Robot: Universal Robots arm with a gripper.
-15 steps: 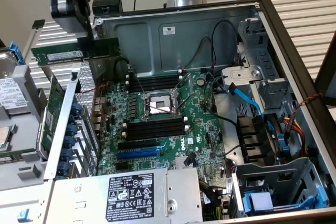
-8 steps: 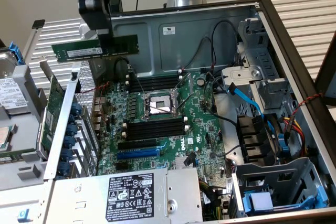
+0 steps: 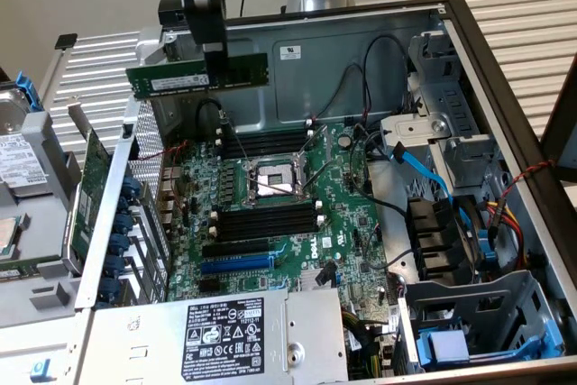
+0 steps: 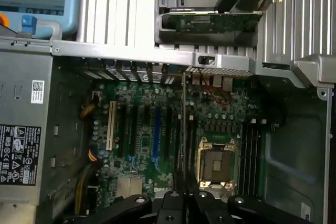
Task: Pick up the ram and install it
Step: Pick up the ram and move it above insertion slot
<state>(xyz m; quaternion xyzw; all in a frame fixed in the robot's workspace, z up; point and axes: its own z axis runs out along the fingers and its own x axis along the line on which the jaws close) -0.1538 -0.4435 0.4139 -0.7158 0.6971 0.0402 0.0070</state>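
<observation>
Exterior view: black claw (image 3: 215,60) clamped on the long, thin green ram stick (image 3: 243,70), carried above the green motherboard's (image 3: 347,214) long black slots (image 3: 266,143); seating it calls for square alignment.

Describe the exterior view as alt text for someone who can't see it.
The gripper, jaws shut on the ram, holds it level above an open computer case. Below lie the green motherboard, its bare processor socket and long black slots.

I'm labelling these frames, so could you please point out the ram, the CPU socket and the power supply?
ram (image 3: 171,84), exterior view, its white label.
CPU socket (image 3: 273,179), exterior view, its middle.
power supply (image 3: 225,331), exterior view, its black label.
</observation>
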